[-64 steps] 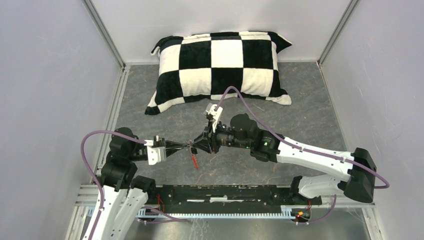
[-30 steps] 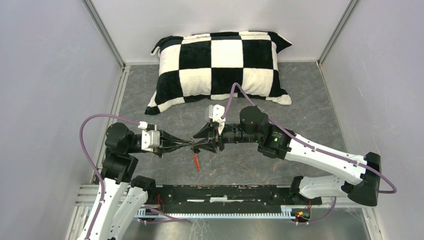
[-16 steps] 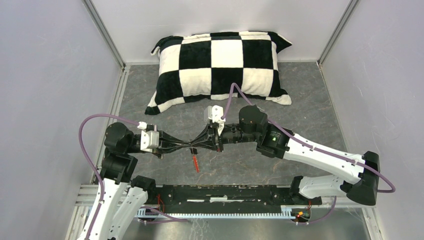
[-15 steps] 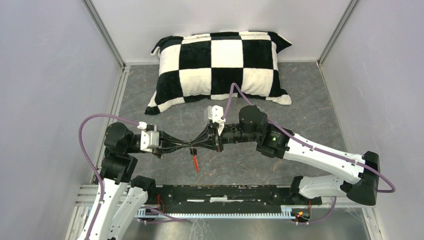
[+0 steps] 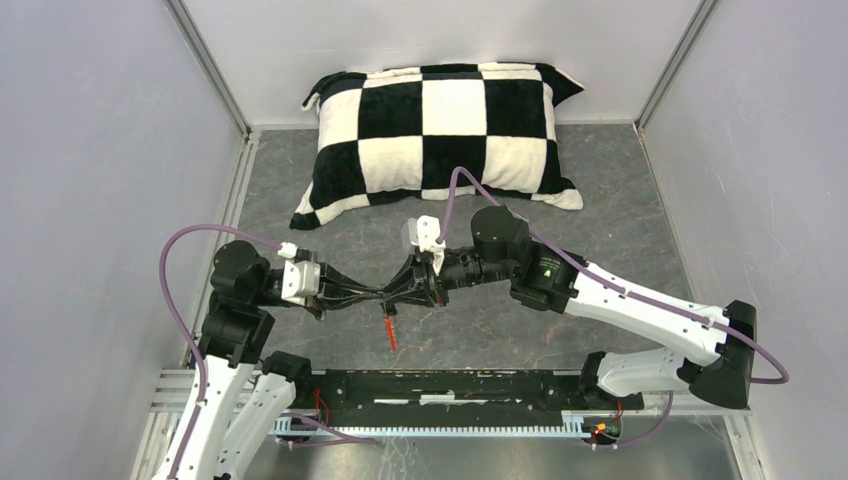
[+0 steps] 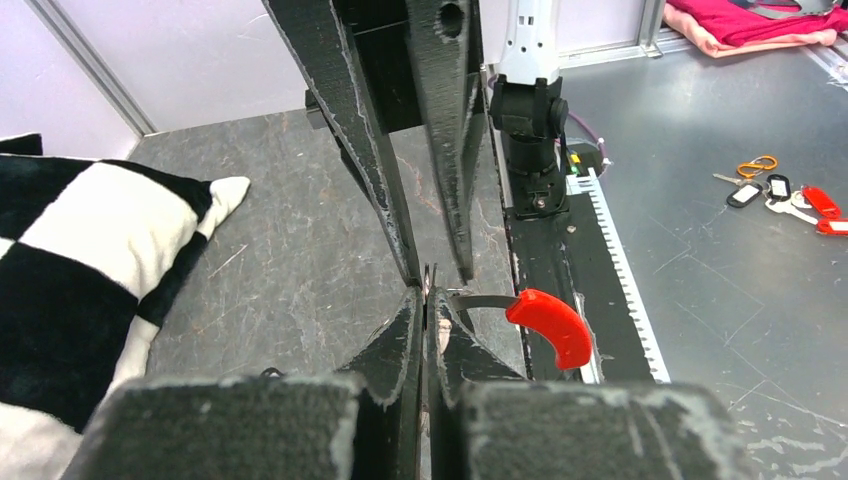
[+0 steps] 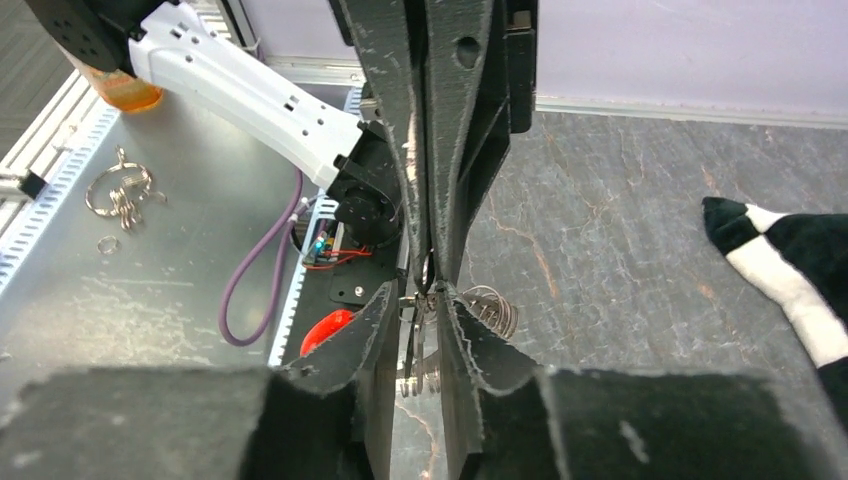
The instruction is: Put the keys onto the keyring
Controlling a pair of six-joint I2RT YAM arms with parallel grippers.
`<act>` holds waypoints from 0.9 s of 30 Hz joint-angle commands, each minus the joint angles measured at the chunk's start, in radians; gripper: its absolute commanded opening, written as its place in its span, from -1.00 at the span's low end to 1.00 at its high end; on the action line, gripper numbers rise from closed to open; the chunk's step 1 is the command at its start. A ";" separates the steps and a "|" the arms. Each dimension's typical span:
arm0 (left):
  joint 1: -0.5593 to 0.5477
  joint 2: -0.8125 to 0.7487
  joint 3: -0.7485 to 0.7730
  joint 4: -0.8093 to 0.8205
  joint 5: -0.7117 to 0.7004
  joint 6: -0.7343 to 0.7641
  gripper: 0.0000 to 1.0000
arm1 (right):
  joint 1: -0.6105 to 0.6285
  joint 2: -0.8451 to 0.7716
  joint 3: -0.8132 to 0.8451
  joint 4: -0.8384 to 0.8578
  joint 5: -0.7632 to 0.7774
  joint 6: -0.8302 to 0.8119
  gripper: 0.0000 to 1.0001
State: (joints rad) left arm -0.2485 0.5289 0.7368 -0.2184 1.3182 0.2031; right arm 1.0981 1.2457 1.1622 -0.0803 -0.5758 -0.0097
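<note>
**Two grippers meet tip to tip at the keyring**

The two arms reach toward each other over the near middle of the grey table (image 5: pixel 610 210), and their fingertips come together in the air.

The left gripper (image 6: pixel 425 299) has its fingers pressed flat together. A thin silvery wire comes out just beside its tip. This wire belongs to the keyring (image 7: pixel 491 311), so the left gripper is clamped on it. The wire leads to the red sleeve (image 6: pixel 548 322), which curves away to one side. From above, the sleeve shows just on the near side of the meeting fingertips, apart from the table top.

The right gripper (image 7: pixel 422 298) comes from the opposite side. Its fingers stand only narrowly apart and sit on either side of the left gripper's tip. Some silvery wire coil lies in the narrow gap between them. Whether they really pinch it I cannot tell.

A black and white checked pillow (image 5: pixel 440 125) lies at the far side of the table, well apart from both grippers. A purple cable (image 5: pixel 172 275) loops from the left arm, and a small green lamp (image 5: pixel 547 270) glows on the right arm.

Outside the table, a metal bench (image 6: pixel 720 300) holds a small heap of spare keys and tags (image 6: pixel 778 195), black, red and orange. Some loose rings (image 7: pixel 118 190) lie on the bench on the other side. The tags are too small for me to read any writing on them. A pink cloth (image 6: pixel 750 20) lies at the far corner.
</note>
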 commanded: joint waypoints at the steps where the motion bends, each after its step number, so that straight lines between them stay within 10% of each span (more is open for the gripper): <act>1: 0.002 0.005 0.050 -0.003 0.047 0.045 -0.95 | -0.003 -0.047 -0.003 -0.001 -0.042 -0.089 -0.34; 15: 0.002 0.007 0.082 -0.077 0.084 0.106 -0.96 | -0.007 -0.020 0.038 -0.004 -0.073 -0.116 -0.12; 27: 0.002 0.004 0.075 -0.080 0.075 0.125 -0.96 | -0.008 0.008 0.039 0.066 -0.090 -0.043 -0.55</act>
State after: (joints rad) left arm -0.2485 0.5316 0.7849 -0.3058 1.3724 0.2871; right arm 1.0943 1.2438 1.1603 -0.0761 -0.6483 -0.0837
